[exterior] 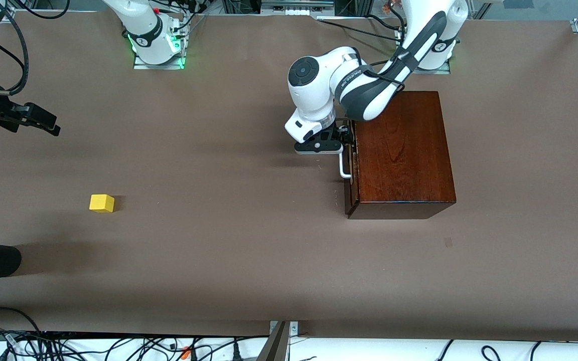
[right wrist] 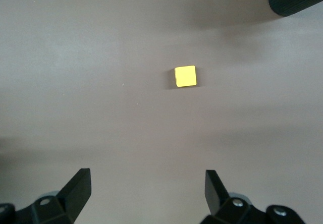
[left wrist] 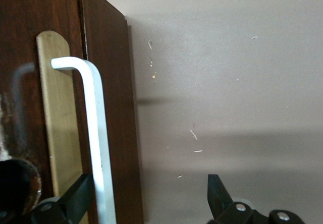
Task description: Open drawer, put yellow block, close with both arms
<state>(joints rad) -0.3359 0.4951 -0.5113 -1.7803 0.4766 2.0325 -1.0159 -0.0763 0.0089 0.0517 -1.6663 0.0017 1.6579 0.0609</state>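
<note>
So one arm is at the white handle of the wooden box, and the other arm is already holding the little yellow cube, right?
Not quite. The left end effector is at the drawer's white handle, open around it. But the yellow block lies alone on the table; the right wrist view shows the right end effector open and empty above it.
</note>
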